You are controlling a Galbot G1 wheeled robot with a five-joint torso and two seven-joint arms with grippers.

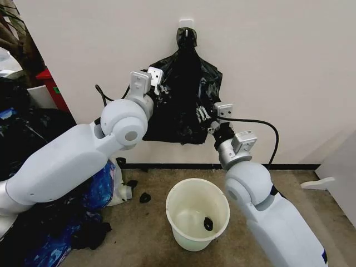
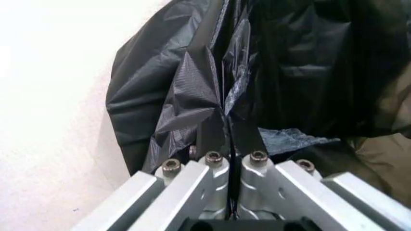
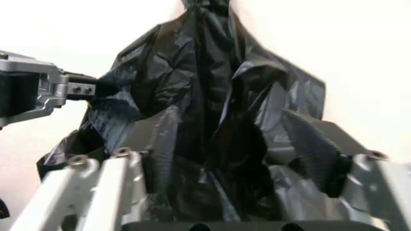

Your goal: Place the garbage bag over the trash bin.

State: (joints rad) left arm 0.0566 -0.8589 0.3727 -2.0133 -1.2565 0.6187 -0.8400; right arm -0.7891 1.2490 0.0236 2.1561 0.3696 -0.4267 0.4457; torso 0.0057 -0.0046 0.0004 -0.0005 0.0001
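The garbage bag (image 1: 186,97) hangs flat against the wall (image 1: 289,61), caught at its knotted top on a hook (image 1: 187,29), well above the trash bin (image 1: 197,214). The bin stands open on the floor (image 1: 144,245) between our two arms, near the foot of the wall, with a small dark scrap inside it.

Our left gripper (image 1: 157,82) is at the bag's upper left edge. In the left wrist view its jaws are pressed together on a fold of the film (image 2: 222,130). Our right gripper (image 1: 210,118) is at the bag's lower right edge. In the right wrist view its jaws stand spread, with crumpled plastic (image 3: 212,144) lying between them but not yet clamped.

Handling assessment:

- We judge the bag to be very light, thin and limp. It will not hold a shape and will drape from whatever points carry it.
- The glossy film looks slippery. A pinch on a gathered fold should hold better than one on a single layer.
- The film will likely tear if pulled hard against the hook.
- We would take hold near the free lower hem, one gripper on each side, so that the mouth can be spread wider than the bin's rim.
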